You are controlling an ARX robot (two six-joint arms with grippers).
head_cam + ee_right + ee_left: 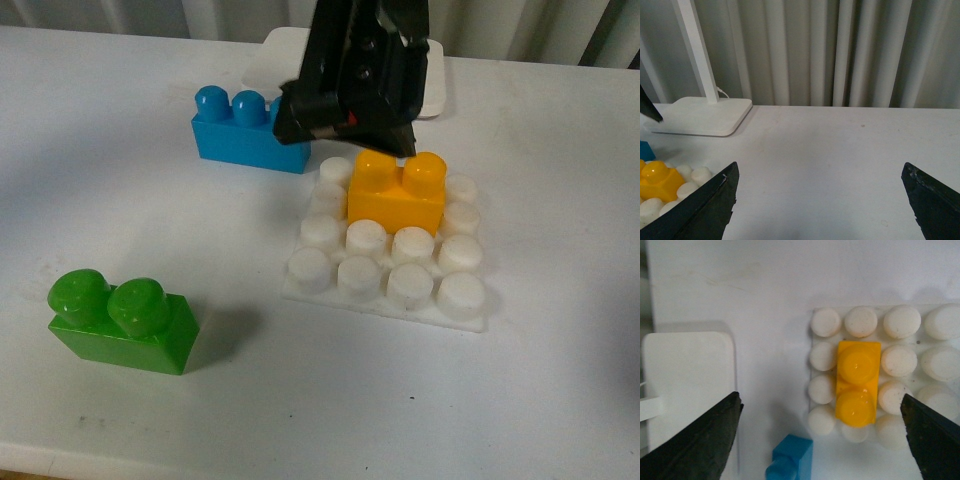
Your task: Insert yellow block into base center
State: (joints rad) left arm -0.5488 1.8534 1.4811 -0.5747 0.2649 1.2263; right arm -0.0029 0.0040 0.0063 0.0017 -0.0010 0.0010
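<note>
A blue brick (245,132) with rounded studs on top stands on the white table (110,160). Using that blue brick as landmark: a green two-stud brick (122,320) sits well apart from it, nearer the camera and to the left in the front view. A smooth white slab (700,115) lies just behind the blue brick, toward the far side of the table, with a white upright post (695,47) rising from it. Pale pleated curtains (840,50) hang beyond the slab, behind the table's far edge
</note>
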